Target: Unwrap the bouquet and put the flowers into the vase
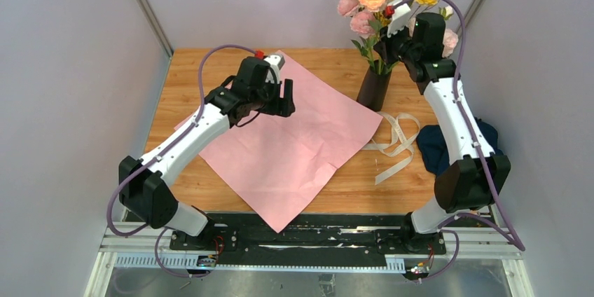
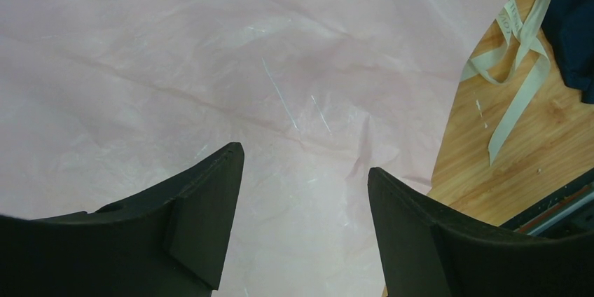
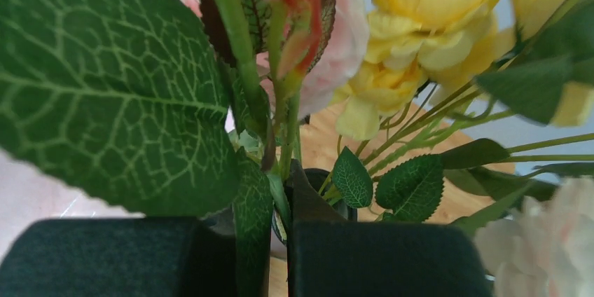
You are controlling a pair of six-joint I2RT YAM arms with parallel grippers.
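Black pads [image 3: 105, 258] of the right gripper [image 3: 278, 241] sit closed on thin green stems of the flowers [image 3: 420, 3], a pinch only the right wrist view shows, just above the mouth of the vase [image 1: 373, 89]. From above, the vase stands upright at the far right of the table [image 1: 189, 73], stems vertical, blooms fanning upward. Left gripper [image 2: 305, 171] hangs with jaws wide apart and empty over the flattened wrapping paper [image 1: 294, 143]; the ribbon [image 1: 396, 139] lies just beside the paper's right corner
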